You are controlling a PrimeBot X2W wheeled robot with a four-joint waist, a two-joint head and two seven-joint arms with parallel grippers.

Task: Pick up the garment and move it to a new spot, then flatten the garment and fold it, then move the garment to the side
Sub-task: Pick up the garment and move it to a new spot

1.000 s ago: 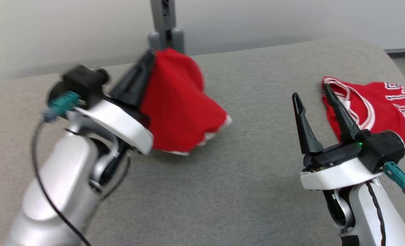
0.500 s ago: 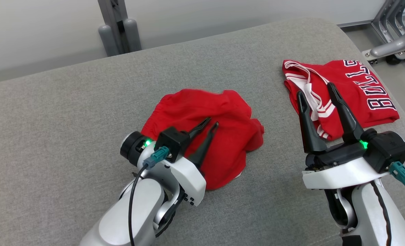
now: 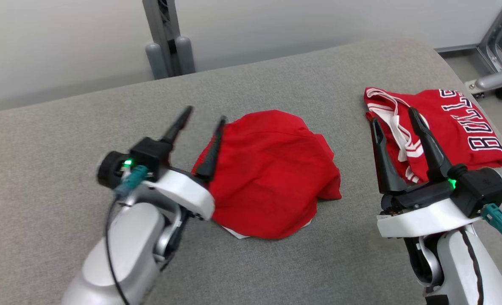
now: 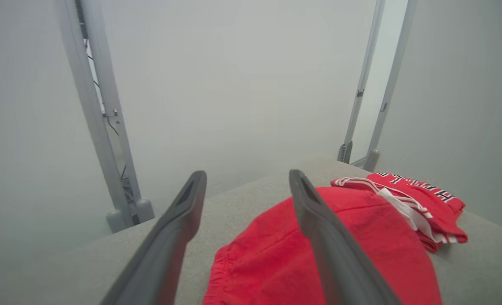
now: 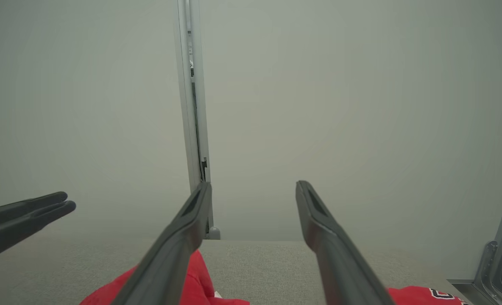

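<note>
At left, my left hand (image 3: 204, 115) hung released beside the red garment (image 3: 272, 169), heaped mid-frame on the surface (image 3: 276, 262). At right, my right hand (image 3: 394, 116) was released too. Flattening well, I judged, meant pinching opposite hems and pulling evenly.

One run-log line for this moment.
stage: flatten pending; left pincer: open, beside crumpled plain red garment; right pincer: open, near folded red lettered garment; surface: grey padded table

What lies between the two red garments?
Bare grey cushion, in the head view, separates the crumpled garment from the lettered one.
</note>
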